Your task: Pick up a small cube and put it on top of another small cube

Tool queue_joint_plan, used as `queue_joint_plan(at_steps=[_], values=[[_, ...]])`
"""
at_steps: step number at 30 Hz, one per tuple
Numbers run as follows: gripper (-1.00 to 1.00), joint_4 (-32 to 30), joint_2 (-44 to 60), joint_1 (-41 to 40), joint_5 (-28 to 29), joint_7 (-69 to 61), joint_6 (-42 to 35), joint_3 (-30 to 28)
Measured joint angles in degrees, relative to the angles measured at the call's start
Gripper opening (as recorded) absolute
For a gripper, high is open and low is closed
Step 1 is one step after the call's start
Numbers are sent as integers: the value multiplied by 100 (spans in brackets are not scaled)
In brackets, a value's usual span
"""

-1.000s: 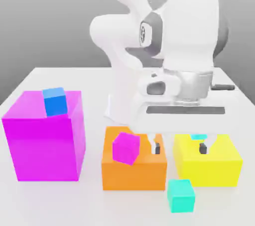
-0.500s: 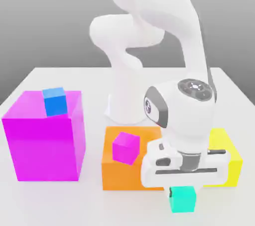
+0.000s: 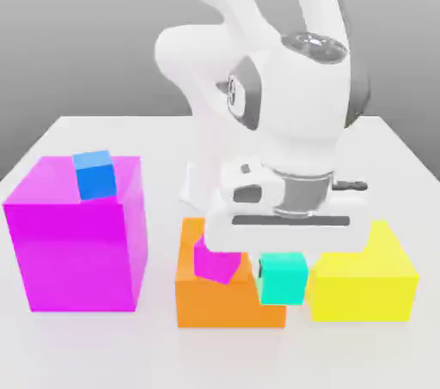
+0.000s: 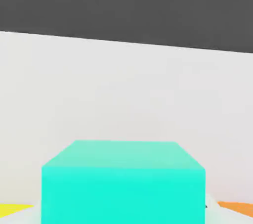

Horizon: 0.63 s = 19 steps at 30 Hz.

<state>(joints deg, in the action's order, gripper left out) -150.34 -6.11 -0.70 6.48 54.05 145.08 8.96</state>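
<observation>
Carrying teal small cube (image 3: pixel 283 278) clamped in gripper (image 3: pixel 283 269) | clear of table (image 3: pixel 129 344) | likeliest target, small magenta cube (image 3: pixel 215 263) on orange block (image 3: pixel 225 303), just beside toward exterior view's left (judged).

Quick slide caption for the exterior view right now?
Gripper shut on the small teal cube, held off the table between the orange block and yellow block.

A plain white bench (image 3: pixel 404 164) with a smooth, unmarked top stretches across the scene, its far edge running straight from side to side. Behind it stands a bare grey backdrop (image 3: pixel 86 27), paler toward the top and darker near the bench. In the hand view the bench surface (image 4: pixel 123 94) meets a dark grey band of background (image 4: pixel 123 0). Light is soft and even.
</observation>
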Motion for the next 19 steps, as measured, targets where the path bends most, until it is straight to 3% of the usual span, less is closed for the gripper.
queue_joint_plan(at_steps=[9, 15, 16, 19], values=[[-100, -549, -1859, -98, -523, -1269, -1292, -685], [-100, -1022, -1220, -84, -735, -1373, -281, -774], [100, -1066, -1115, -88, -735, -1373, -133, -769], [100, -1066, -1115, -88, -735, -1373, -133, -769]])
